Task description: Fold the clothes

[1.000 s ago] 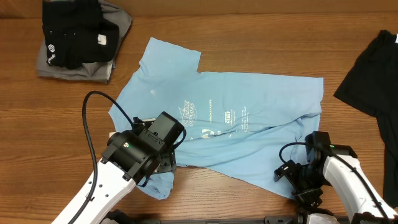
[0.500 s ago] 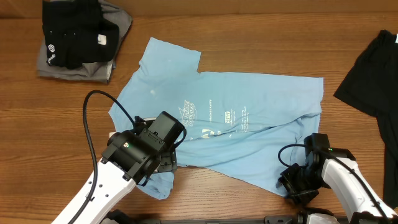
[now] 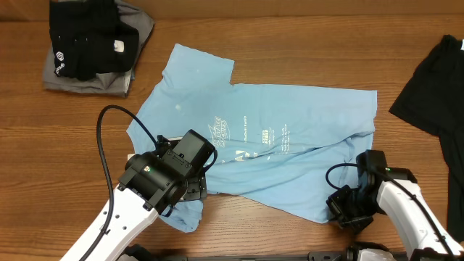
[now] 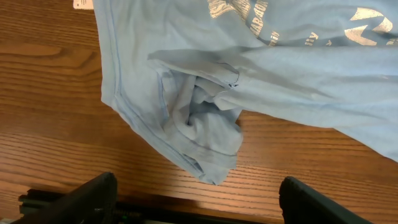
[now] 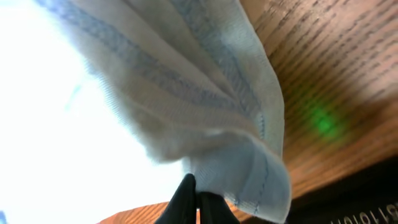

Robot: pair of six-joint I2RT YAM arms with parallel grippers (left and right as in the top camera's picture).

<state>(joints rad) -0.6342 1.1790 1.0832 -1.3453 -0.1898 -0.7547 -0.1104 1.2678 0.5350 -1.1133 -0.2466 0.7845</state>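
Found the light blue T-shirt point(image 3: 290, 156) spread and wrinkled across the middle of the overhead frame on the table point(image 3: 304, 43), lettering up, one sleeve toward the upper left. Found the right gripper point(image 5: 194, 200) pinched tight on the shirt's hemmed corner at the lower right of the overhead frame, with only a thin fold of cloth between the tips. Found the left gripper point(image 4: 198, 202) spread wide above the bunched sleeve point(image 4: 202, 127) at the lower left, gripping nothing.

Judged the step as securing both near corners before a fold. Best done by lowering the left claw onto the crumpled sleeve edge and taking every layer. Then by lifting both ends evenly and low, to guard against slip from that thin pinch. Wise to steer clear of the folded black and grey pile point(image 3: 90, 47) at the upper left and the black garment point(image 3: 435, 87) at the right edge.
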